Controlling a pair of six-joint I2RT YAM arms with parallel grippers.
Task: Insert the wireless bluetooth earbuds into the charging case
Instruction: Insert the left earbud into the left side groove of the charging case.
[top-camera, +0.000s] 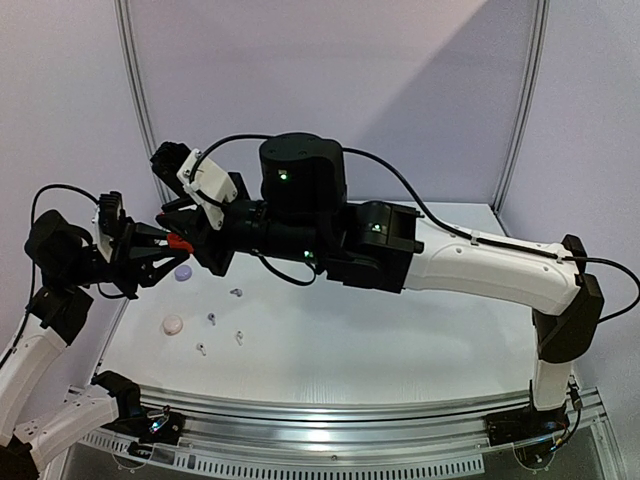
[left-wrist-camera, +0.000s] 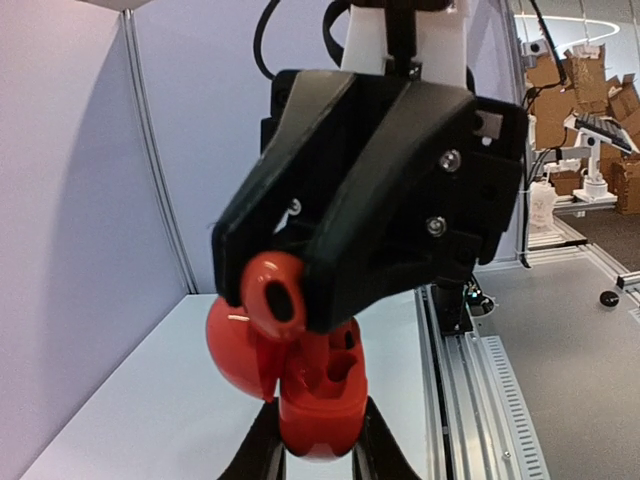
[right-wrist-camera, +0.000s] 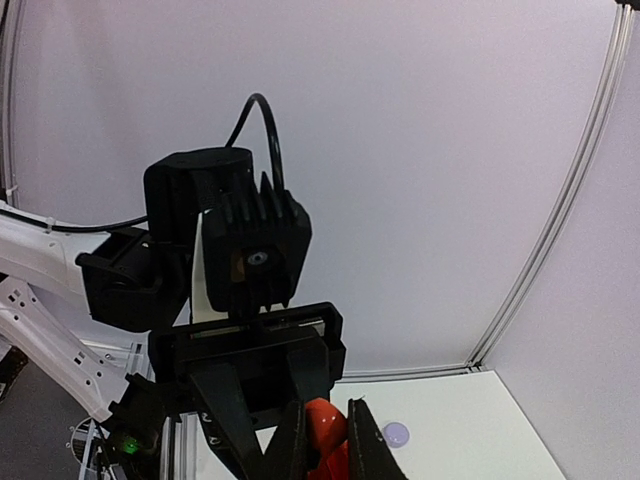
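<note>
At red case (left-wrist-camera: 320, 405) (seemingly open): earbud (left-wrist-camera: 272, 292).

White desk (top-camera: 400, 330), left side: lilac round case (top-camera: 183, 271) far, pale round case (top-camera: 172, 324) nearer, four tiny earbuds (top-camera: 236, 292) (top-camera: 211, 318) (top-camera: 238, 337) (top-camera: 200, 349) scattered just right of them.

I see white links and black joints on my left arm (top-camera: 22, 365) and right arm (top-camera: 495, 268). Black cables (right-wrist-camera: 258, 98) loop overhead. Silver screws (left-wrist-camera: 436, 226) stud the right arm's black fingers (left-wrist-camera: 370, 190), and green lights (top-camera: 283, 177) glow.
</note>
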